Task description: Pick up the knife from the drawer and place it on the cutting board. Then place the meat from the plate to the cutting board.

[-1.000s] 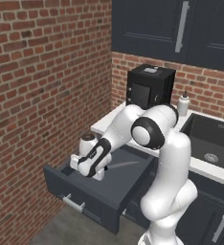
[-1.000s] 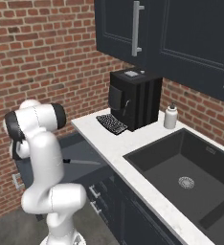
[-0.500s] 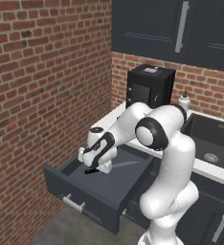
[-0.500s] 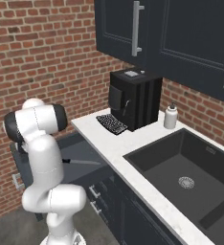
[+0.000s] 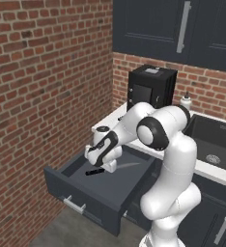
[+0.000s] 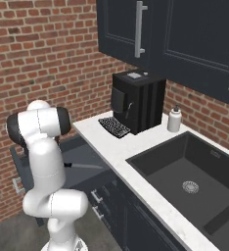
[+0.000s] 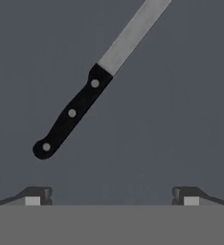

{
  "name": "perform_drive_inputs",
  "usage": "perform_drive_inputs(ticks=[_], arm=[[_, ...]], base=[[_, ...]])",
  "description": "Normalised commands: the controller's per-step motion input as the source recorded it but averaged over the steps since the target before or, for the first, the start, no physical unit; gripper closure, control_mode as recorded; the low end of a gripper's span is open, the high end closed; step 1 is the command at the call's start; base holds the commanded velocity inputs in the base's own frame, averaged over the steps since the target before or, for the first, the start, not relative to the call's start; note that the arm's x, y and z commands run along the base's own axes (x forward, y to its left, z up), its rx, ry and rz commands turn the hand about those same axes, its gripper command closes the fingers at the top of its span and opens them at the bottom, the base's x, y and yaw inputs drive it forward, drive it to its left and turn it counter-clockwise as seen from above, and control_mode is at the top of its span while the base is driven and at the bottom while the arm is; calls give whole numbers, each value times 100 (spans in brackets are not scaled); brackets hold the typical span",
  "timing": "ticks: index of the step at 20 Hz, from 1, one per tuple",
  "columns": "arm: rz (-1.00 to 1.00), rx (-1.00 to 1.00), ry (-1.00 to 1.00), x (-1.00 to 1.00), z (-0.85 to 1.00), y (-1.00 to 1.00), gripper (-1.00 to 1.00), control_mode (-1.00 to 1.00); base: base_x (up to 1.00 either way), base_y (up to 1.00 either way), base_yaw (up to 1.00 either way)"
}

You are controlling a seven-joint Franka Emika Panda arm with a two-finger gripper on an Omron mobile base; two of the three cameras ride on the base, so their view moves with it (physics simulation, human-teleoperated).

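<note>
**Claw spread above knife in open drawer**

Left base view. The drawer (image 5: pixel 103 193) stands pulled out from under the white table (image 5: pixel 116 119), its silver bar handle (image 5: pixel 74 205) on the front panel. The arm reaches down and to the left into it; the claw (image 5: pixel 101 167) hangs low over the drawer floor. The knife (image 5: pixel 110 168) lies flat on that floor, black handle showing just below and beside the hand, grey blade running off to the right toward the drawer's back corner. Whether the fingertips touch the handle cannot be told from here. A black coffee machine (image 5: pixel 150 88) stands on the table by the brick wall (image 5: pixel 42 77), a small white bottle (image 5: pixel 185 101) beside it, a dark sink (image 5: pixel 214 140) further right.

Right base view. The arm's white body covers much of the drawer (image 6: pixel 82 162). A stretch of the knife (image 6: pixel 84 166) shows on the drawer floor just right of the arm, blade pointing toward the table (image 6: pixel 136 147). The coffee machine (image 6: pixel 138 100), the bottle (image 6: pixel 173 119) and the sink (image 6: pixel 185 171) sit along the table.

Hand view. The knife (image 7: pixel 92 88) lies diagonally on the grey drawer floor, handle end at lower left, blade rising to upper right and out of the frame. The claw (image 7: pixel 111 197) has its two fingertips (image 7: pixel 35 196) set wide apart, nothing between them. The handle end sits above the left fingertip, clear of it.
</note>
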Motion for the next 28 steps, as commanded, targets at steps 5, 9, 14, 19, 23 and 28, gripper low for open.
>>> perform_drive_inputs(ticks=[5,9,14,19,23,28], arm=[[-10,0,0,1,-3,0,-100,-100],[-5,0,0,0,-5,0,-100,-100],[0,5,0,10,-10,0,-100,-100],[0,8,2,18,-17,0,-100,-100],[0,5,2,17,-21,0,-100,-100],[0,0,1,17,-22,0,-100,-100]], base=[[0,0,0],[0,0,0],[0,0,0],[0,0,0],[0,0,0],[0,0,0]])
